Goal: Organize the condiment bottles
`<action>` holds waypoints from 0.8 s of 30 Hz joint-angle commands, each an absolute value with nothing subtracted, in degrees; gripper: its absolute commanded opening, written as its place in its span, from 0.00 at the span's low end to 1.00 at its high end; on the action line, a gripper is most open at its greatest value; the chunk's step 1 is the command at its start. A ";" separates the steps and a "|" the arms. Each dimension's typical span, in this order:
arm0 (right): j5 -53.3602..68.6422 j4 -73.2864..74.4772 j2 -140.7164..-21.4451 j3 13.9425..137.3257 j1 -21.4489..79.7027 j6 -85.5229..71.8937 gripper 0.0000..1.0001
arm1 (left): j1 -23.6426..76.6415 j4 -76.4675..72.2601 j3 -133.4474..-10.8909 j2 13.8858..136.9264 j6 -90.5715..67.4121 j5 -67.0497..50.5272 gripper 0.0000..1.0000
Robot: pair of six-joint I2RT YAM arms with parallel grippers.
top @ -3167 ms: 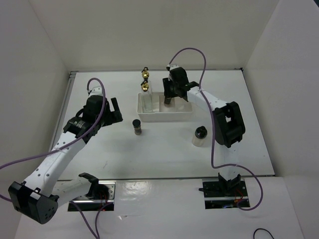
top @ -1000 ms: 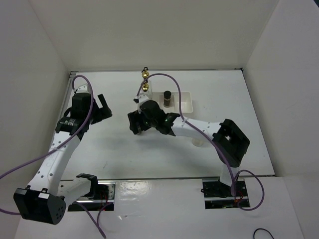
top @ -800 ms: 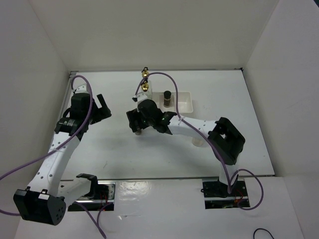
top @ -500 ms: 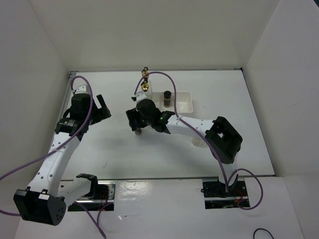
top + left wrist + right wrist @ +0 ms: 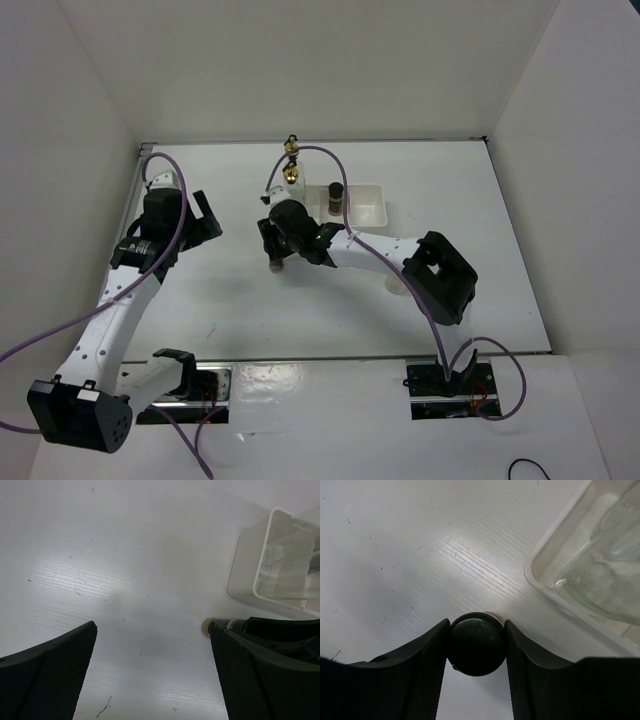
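Gripping the small dark jar [image 5: 476,652] by its cap, right tool [image 5: 476,630] could clip it on the tray [image 5: 545,587] rim; left tool [image 5: 152,647] hangs open.

- Top external looks steeply down from above the near edge over the whole table [image 5: 250,300].
- Both wrist views look down closely, sharing the white tray [image 5: 242,577] and small dark jar [image 5: 476,643].

Jar cap [image 5: 476,650] smooth glossy blk; tray [image 5: 559,540] glossy white plastic; table [image 5: 125,555] matt, scuffed
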State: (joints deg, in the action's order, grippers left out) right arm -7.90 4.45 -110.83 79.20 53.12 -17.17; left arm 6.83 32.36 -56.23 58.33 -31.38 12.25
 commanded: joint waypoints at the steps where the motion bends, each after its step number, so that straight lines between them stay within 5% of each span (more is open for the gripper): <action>1: -8.17 6.06 -110.92 81.74 53.53 -17.84 0.33 | 6.50 31.73 -55.99 57.30 -29.97 13.27 1.00; 6: -8.17 11.33 -102.68 77.01 53.53 -20.21 0.22 | 6.50 31.73 -55.99 56.78 -29.97 13.89 1.00; 12: -6.15 16.77 -84.86 66.89 53.53 -20.21 0.21 | 6.50 31.20 -55.46 56.78 -29.97 13.89 1.00; 24: -27.69 14.88 -74.17 65.84 45.71 -22.94 0.13 | 5.98 30.68 -55.46 57.30 -29.97 13.36 1.00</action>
